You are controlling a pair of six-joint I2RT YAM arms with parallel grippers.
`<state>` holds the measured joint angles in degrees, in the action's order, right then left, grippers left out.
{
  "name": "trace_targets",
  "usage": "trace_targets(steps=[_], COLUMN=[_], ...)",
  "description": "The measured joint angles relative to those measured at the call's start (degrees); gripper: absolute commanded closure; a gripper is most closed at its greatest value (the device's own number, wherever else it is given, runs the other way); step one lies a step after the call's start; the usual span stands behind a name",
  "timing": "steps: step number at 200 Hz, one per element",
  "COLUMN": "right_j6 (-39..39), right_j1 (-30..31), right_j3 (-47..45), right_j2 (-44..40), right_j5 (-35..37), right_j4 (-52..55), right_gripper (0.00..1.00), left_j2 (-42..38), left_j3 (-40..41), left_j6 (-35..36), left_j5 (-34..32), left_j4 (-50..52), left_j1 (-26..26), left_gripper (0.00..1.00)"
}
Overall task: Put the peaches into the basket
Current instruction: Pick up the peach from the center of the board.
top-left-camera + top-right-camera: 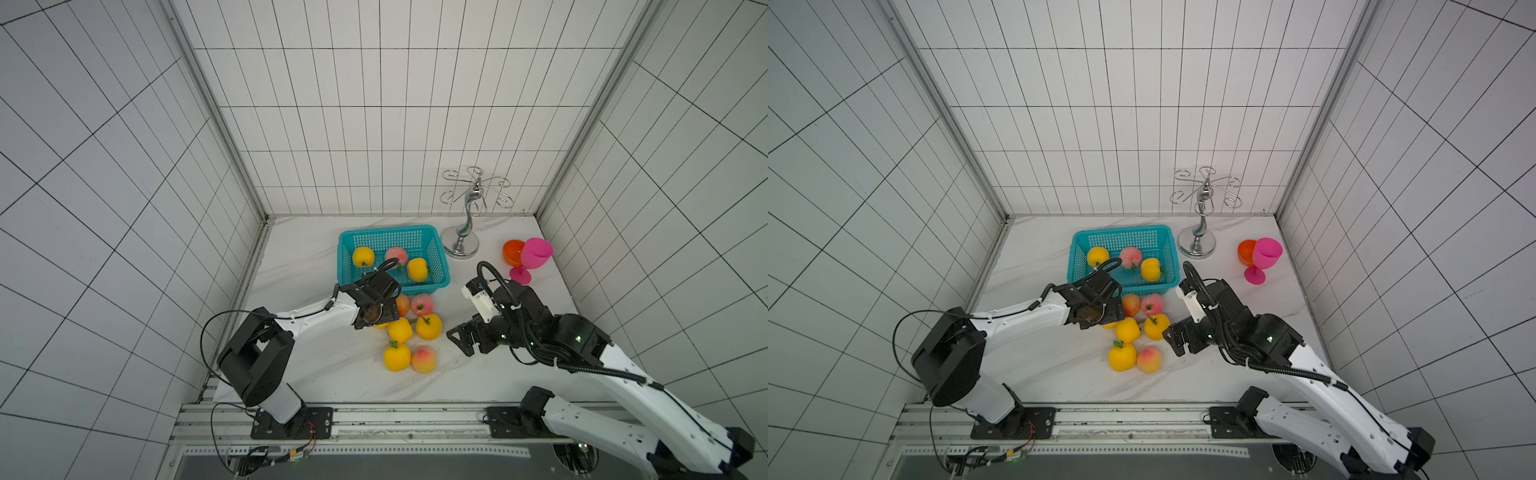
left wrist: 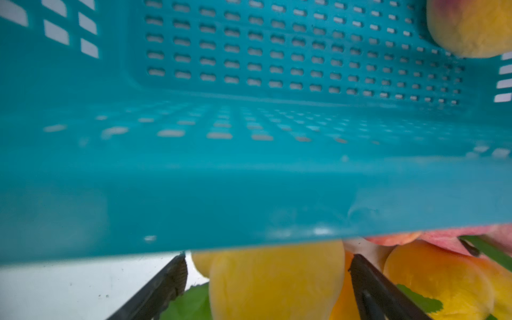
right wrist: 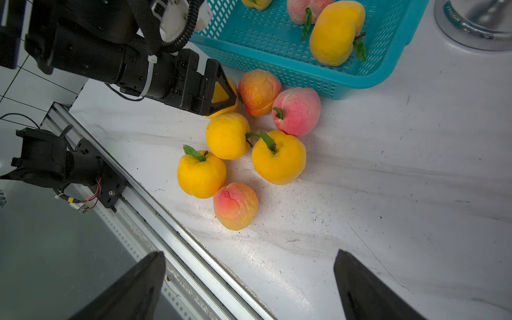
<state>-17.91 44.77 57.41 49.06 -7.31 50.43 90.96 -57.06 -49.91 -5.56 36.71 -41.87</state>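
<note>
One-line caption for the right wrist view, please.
Left gripper straddles a yellow peach beside the basket; six more peaches lie on the table, three inside.

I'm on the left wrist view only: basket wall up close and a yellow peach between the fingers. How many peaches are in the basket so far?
Observer: Three peaches sit inside: two yellow, one pink.
Operator: And how many are outside it?
Observer: Seven, bunched on the table just in front of the basket, counting the one between your fingers.
Operator: Where is the other arm?
Observer: The right gripper hovers beside that bunch, open and empty, touching no peach.
</note>
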Motion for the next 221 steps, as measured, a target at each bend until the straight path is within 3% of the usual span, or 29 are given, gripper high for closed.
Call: trace_targets(steps=[33,67,139,221], right_j6=[0.3,0.9,2.0,3.0], right_j1=[-0.7,-1.5,-3.5,-4.3], right_j3=[0.0,0.0,0.0,0.0], right_j2=[0.1,0.0,-1.7,-4.1], right_j5=[-0.4,-0.6,-1.6,-3.3], right_j4=[0.0,0.6,1.8,2.4], right_gripper=[0.02,0.01,0.02,0.01], left_j2=[0.0,0.0,-1.5,-7.6], left_j3=[0.0,0.0,0.0,-1.4], left_j6=[0.1,0.0,-0.5,-3.8], left_j5=[-0.6,-0.9,-2.1,-5.8], left_j4=[0.0,0.0,1.9,7.8], left_j1=[0.1,0.2,-0.6,-5.7], left_gripper=[0.22,0.24,0.25,0.25])
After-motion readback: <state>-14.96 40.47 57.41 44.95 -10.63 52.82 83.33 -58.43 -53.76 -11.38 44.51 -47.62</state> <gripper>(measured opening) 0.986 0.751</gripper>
